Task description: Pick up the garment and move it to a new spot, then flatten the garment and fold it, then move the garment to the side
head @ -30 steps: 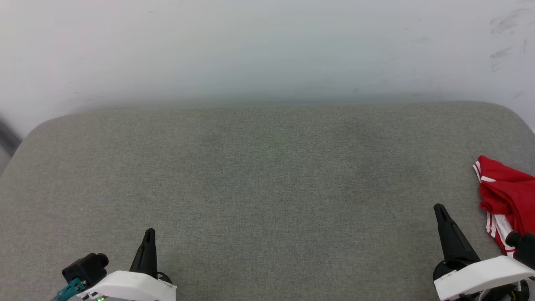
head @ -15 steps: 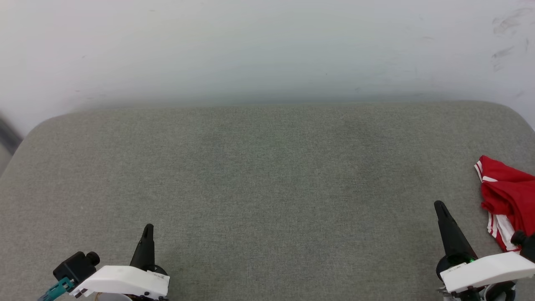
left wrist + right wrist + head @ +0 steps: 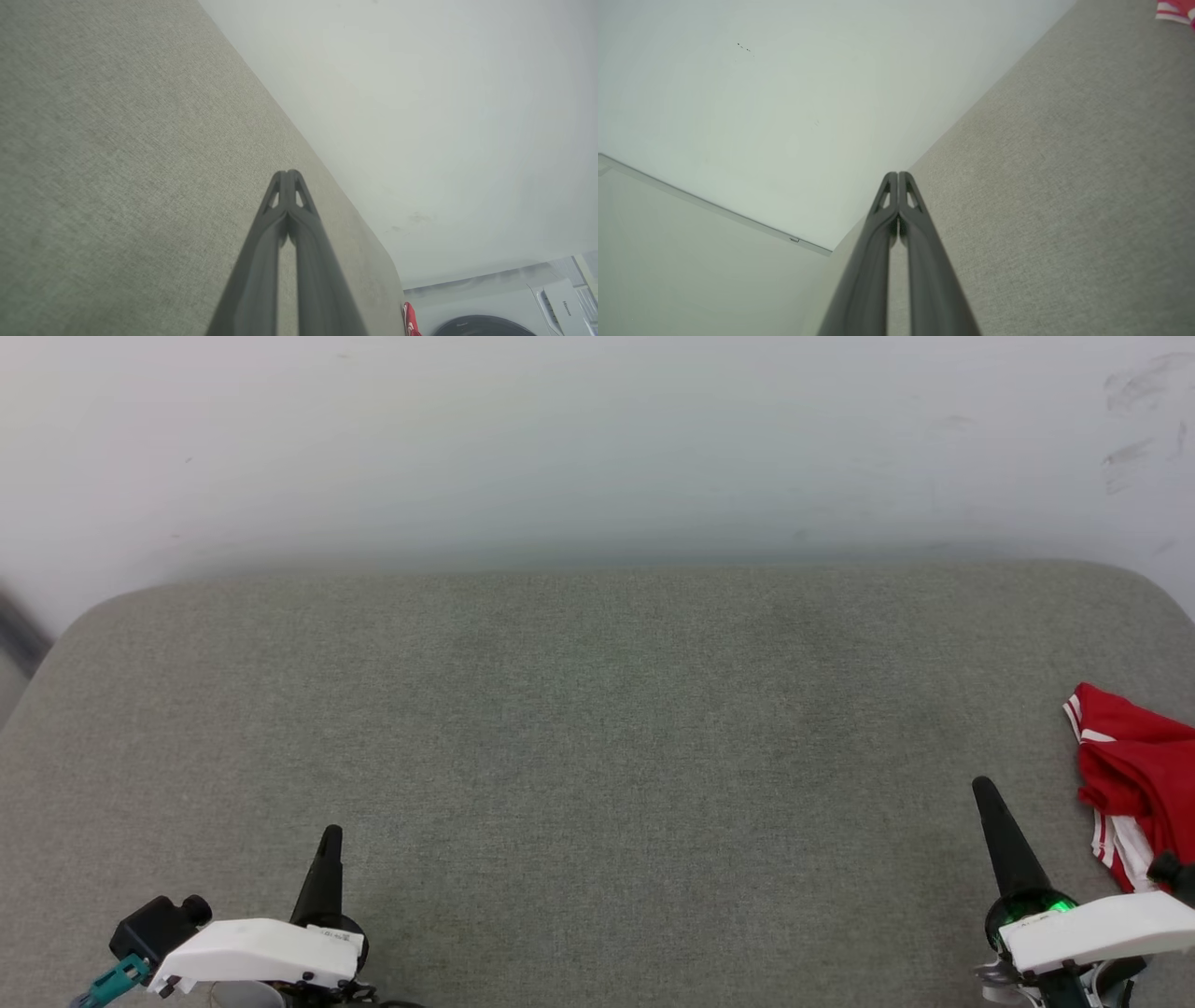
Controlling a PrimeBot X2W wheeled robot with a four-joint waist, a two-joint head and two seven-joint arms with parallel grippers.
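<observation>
A laundry-like room: a washing machine [image 3: 481, 325] stands beyond a grey upholstered bench [image 3: 597, 728] against a white wall [image 3: 597, 439].

Lower right of my left wrist feed: one brand name, small and tilted, which I read as "Hisense". It is printed in dark letters on the white panel [image 3: 563, 305] of an appliance, beside its dark round door [image 3: 481, 326]. Lower left of my head view: the tiny print on the left gripper [image 3: 330, 835] housing is too small to read.
</observation>
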